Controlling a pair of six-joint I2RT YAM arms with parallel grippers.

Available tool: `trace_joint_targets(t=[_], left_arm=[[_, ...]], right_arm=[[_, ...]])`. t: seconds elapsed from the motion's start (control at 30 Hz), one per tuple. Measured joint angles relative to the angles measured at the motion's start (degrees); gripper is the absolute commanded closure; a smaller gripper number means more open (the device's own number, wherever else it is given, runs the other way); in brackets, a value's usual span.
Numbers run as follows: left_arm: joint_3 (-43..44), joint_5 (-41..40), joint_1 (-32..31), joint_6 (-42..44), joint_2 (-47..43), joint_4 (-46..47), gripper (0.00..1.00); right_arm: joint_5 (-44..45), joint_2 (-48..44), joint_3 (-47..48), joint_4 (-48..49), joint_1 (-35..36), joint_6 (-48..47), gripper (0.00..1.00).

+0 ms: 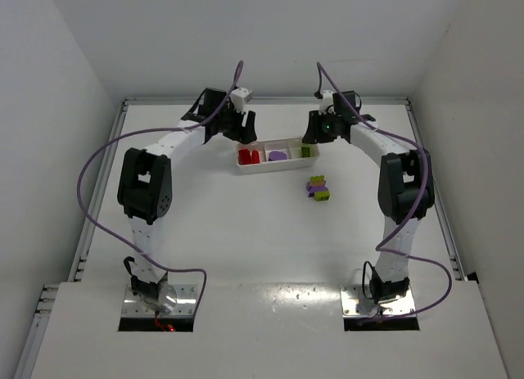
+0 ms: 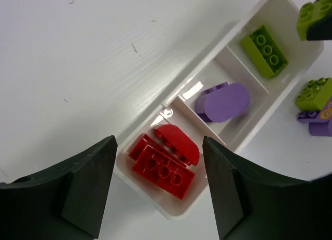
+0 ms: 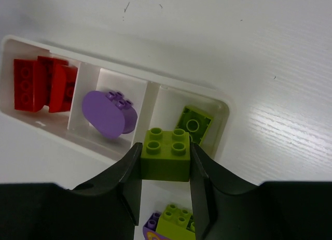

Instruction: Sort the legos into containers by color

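A yellow-green brick [image 3: 165, 165] is pinched in the right claw [image 3: 165, 149] above the green end of the tray [image 3: 124, 71], seemingly poised to join the one green brick [image 3: 193, 125] there. The middle compartment holds one purple piece [image 3: 106, 113], the other end two red bricks [image 3: 44, 84]. One purple-green clump [image 1: 318, 188] lies on the desk [image 1: 246, 232] just beside the tray, and the left claw [image 2: 158, 165] gapes wide and empty over the red end.

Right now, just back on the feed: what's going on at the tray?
The right gripper is shut on a yellow-green brick, holding it by the end compartment of the tray, where a green brick already lies. The left gripper hovers open over the red bricks at the other end. A purple piece sits in the middle compartment. A purple-and-green clump lies on the table, not yet sorted.
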Motion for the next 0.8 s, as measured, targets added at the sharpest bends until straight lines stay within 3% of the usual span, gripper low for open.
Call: trace_joint_targets(t=[0.1,0.2,0.23,0.3,0.43,0.5,0.8], left_arm=[[0.00,0.26,1.16,-1.03,-0.04,1.14,0.27],[0.00,0.46,1.77,-1.68,-0.26,1.55,0.27],[0.00,0.50,1.88,-1.86,-0.46,1.66,0.27],[-0.22,0.59,1.90,-2.08,-1.05,2.03,0.27],[-2.36,1.05,2.10,-1.95,-3.56,2.97,0.23],[-3.17,1.38,2.12,-1.57,-4.76,3.32,0.22],[-8.94,5.77,1.46,1.27,-10.03,6.19,0.22]], right_arm=[[0.66,0.35,0.00,0.02,0.22,-1.07,0.94],[1.22,0.37,0.00,0.04,0.68,-1.70,0.82],[1.33,0.42,0.00,0.07,0.90,-1.99,0.74],[1.40,0.74,0.02,0.07,1.44,-2.40,0.69],[2.38,2.75,0.59,-0.07,2.84,-2.84,0.40],[3.26,3.32,0.61,-0.46,3.43,-3.08,0.33],[6.14,1.62,0.20,-1.51,3.87,-3.48,0.26]])
